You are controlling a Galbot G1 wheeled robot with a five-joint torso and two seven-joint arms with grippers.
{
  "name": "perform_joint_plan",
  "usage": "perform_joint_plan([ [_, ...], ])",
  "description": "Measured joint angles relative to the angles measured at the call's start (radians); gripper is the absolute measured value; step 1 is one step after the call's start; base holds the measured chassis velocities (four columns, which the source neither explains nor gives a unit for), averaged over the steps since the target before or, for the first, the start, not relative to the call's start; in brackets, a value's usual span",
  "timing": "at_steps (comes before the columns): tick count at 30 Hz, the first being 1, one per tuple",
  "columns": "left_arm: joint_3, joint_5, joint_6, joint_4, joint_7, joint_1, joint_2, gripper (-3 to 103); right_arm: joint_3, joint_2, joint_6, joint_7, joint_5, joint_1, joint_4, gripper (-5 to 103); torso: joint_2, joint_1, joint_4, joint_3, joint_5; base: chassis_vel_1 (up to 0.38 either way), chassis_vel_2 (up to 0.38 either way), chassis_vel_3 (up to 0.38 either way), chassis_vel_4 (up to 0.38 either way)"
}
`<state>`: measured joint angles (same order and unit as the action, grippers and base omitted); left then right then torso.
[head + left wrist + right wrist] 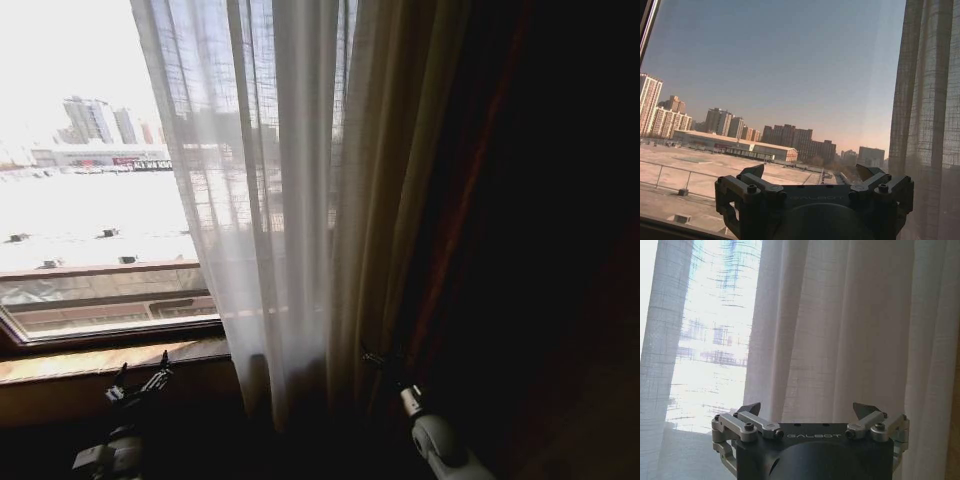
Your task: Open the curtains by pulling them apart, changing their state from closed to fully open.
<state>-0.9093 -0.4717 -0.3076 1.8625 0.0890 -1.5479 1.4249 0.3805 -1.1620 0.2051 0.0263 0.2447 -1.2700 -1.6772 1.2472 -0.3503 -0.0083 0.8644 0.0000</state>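
Note:
The sheer white curtains (285, 200) hang bunched in pleats at the middle of the window, and the glass to their left is uncovered. My left gripper (142, 382) is low in front of the sill, left of the fabric. It is open and empty (810, 172), facing the bare glass, with the curtain's edge (930, 110) beside it. My right gripper (383, 362) sits low by the curtain's right folds. It is open (807, 410), and the pleated fabric (840, 330) hangs just beyond its fingertips with nothing between them.
A dark brown-red drape (500, 200) covers the right side, next to the right arm. The wooden window sill (100, 360) and the dark frame (110, 330) run along the lower left. Rooftops and buildings (740, 135) lie outside.

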Motion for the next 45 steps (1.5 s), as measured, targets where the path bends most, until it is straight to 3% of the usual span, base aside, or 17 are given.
perform_joint_plan([
  [21,0.000,0.000,0.000,0.000,0.000,0.000,0.000,100,-0.004,0.007,0.011,0.017,0.009,0.028,0.048,100,0.000,0.000,-0.0001,0.000,-0.0001,0.334,0.336,-0.345,-0.334],
  [30,0.000,0.000,0.000,0.000,0.000,0.000,0.000,100,-0.024,-0.009,0.081,0.021,0.058,0.058,0.077,100,0.000,0.000,0.0003,0.000,0.0006,0.322,0.345,-0.336,-0.317],
  [32,0.000,0.000,0.000,0.000,0.000,0.000,0.000,100,-0.024,-0.010,0.076,0.037,0.048,0.060,0.081,100,0.000,0.000,0.0002,0.000,-0.0008,0.137,0.157,-0.108,-0.164],
  [41,0.001,0.000,0.000,0.000,0.000,0.000,0.000,100,-0.025,-0.015,0.064,0.050,0.034,0.065,0.100,100,0.000,0.000,-0.0005,0.000,0.0010,0.016,0.027,0.006,-0.024],
  [45,0.001,0.000,0.000,0.000,0.000,0.000,0.000,100,-0.031,-0.022,0.063,0.051,0.032,0.067,0.099,100,0.000,0.000,-0.0002,0.000,0.0000,-0.080,0.042,0.103,-0.084],
])
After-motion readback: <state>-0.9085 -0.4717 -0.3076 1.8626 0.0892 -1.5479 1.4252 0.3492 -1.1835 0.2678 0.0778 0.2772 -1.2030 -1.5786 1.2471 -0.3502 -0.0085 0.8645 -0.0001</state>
